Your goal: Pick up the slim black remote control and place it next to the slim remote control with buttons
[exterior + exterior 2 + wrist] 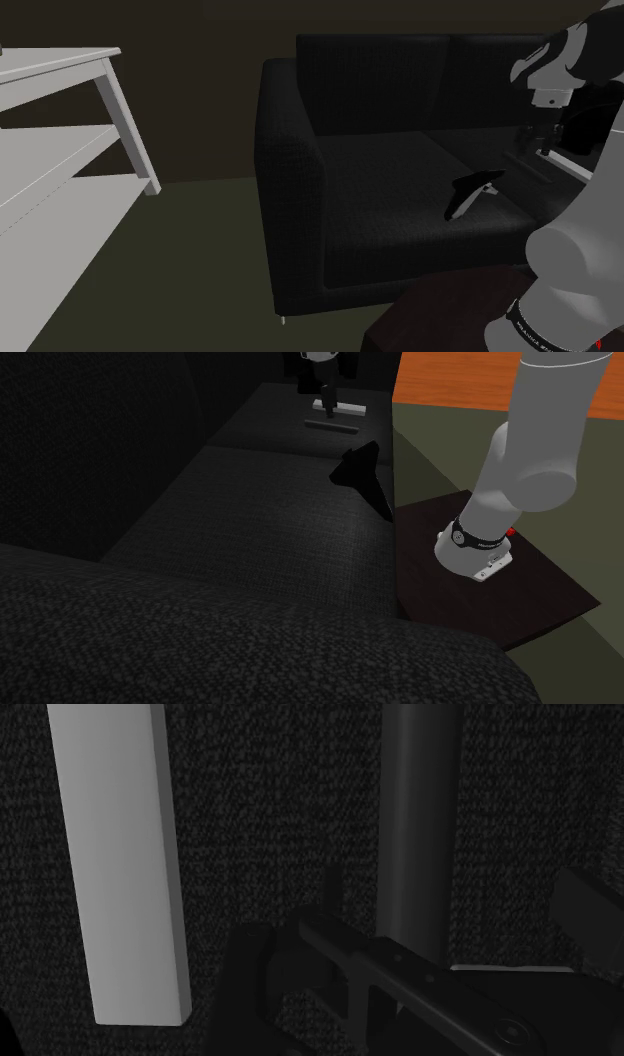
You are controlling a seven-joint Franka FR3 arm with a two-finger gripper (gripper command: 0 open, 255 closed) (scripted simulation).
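A slim dark remote lies flat on the black sofa seat, parallel to a slim light grey remote, with a strip of cushion between them. My gripper hangs just above the dark remote, open, and its fingers stand apart without touching it. In the second exterior view the gripper hovers over the grey remote and the dark remote at the far end of the seat. From the shoulder view the gripper is at the sofa's right end, by the grey remote.
A black angular object lies on the seat cushion, nearer the middle of the sofa than the two remotes. The sofa's armrest rises at the shoulder view's left. A white table stands further left. My stand is beside the sofa.
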